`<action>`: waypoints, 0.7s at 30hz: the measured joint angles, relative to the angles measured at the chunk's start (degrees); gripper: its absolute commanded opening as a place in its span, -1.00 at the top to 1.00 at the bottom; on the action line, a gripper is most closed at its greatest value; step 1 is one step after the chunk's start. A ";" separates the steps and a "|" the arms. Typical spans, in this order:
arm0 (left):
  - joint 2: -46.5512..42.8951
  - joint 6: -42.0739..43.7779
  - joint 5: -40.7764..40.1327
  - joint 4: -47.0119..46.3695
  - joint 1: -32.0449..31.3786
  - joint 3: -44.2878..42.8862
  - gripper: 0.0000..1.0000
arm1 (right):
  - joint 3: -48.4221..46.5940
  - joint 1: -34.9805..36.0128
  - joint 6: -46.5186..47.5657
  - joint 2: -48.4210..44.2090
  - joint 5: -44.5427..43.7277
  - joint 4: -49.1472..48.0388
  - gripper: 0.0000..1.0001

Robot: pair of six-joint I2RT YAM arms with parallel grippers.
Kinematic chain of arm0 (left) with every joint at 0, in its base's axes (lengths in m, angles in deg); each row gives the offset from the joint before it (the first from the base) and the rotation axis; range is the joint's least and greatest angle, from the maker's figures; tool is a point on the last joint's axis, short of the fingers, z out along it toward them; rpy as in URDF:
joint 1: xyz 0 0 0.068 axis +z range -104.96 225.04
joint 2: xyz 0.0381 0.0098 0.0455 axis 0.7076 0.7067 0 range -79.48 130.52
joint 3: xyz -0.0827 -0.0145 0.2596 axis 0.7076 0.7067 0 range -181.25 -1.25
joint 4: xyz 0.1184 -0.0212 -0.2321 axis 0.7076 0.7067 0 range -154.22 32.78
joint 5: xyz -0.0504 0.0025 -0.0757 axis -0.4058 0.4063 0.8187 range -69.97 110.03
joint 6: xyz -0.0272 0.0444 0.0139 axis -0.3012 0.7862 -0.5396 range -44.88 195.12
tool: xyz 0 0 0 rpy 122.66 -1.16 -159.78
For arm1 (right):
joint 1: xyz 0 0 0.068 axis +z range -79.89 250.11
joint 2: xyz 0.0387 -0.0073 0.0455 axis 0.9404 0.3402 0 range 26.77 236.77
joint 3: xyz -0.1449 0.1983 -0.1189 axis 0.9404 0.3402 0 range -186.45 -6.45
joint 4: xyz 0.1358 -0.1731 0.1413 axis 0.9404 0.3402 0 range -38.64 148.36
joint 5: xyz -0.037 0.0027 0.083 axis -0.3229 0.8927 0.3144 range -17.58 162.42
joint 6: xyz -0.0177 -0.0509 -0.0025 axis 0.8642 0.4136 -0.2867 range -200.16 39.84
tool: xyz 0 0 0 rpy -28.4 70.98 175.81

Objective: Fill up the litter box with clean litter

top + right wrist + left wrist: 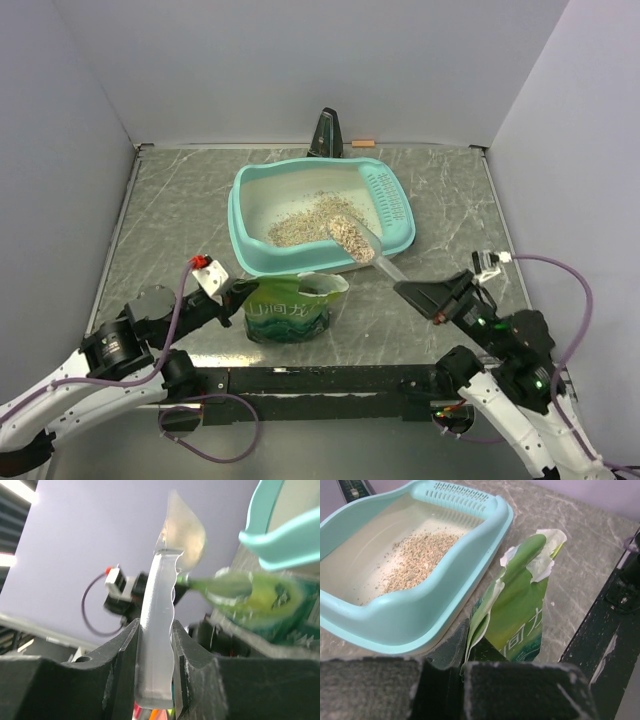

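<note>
Litter box (236, 215) is recorded at the centre of the overhead frame, set on the grey marbled table (160, 220), with its slotted sieve grid (388, 195) at the right end. A loose heap of clean litter (305, 222) is spread over the middle of the whitish floor. A clear scoop (352, 238), loaded with granules, is held above the lower-right rim of the box; whether it touches the rim cannot be told. Its handle is clamped between the fingers of the right gripper (405, 288), as is confirmed in the right wrist view. A green printed bag (290, 312) is stood open just below the box, with its left edge pinched in the closed left gripper (240, 297).
</note>
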 measured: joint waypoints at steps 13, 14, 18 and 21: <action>8.44 10.67 -5.92 8.09 0.04 -8.79 0.99 | 4.00 -3.67 0.11 32.02 -0.52 -26.82 1.00; 8.52 11.56 -6.43 7.85 0.04 -8.79 0.98 | 3.98 -4.85 0.17 34.64 0.13 -28.50 1.00; 8.15 14.67 -7.87 7.56 0.04 -8.79 0.98 | 3.61 -9.35 2.16 43.08 2.89 -30.73 1.00; 6.88 16.00 -8.50 8.37 0.04 -8.79 0.98 | 0.31 -11.72 5.75 49.81 5.81 -28.65 1.00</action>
